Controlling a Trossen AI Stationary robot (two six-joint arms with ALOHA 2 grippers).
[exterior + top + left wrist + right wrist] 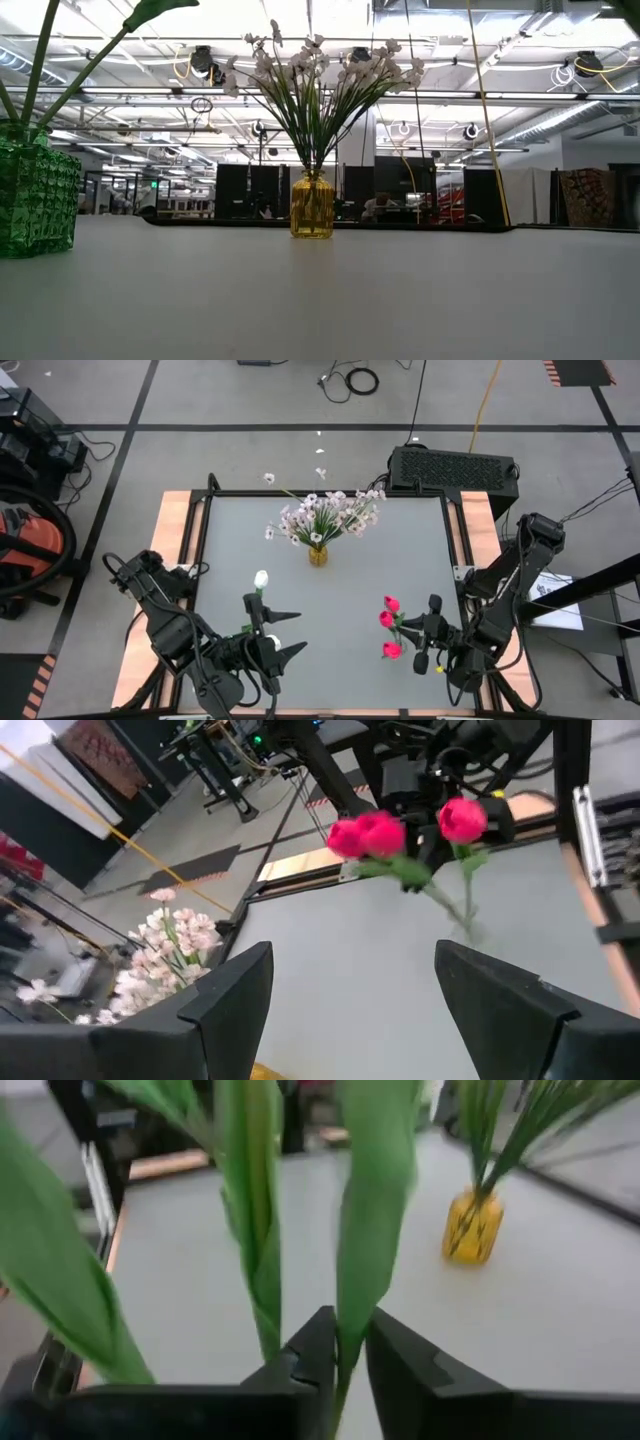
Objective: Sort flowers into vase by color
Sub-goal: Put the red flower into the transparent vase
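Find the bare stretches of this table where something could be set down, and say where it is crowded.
Free: between the yellow vase and either side edge, and mid-table ahead of it. Crowded: the near edge, with the white tulips by the left gripper and pink tulips at the right gripper.

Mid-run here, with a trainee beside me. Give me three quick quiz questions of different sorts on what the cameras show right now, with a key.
1. True or false: the yellow glass vase holds the pink-red tulips.
2. Which gripper has a green stem between its fingers? A left gripper; B right gripper.
3. Fill in: beside the left gripper stand ___ tulips.

Key: 1 false, it holds the spray of tiny pale blossoms; 2 B; 3 white.
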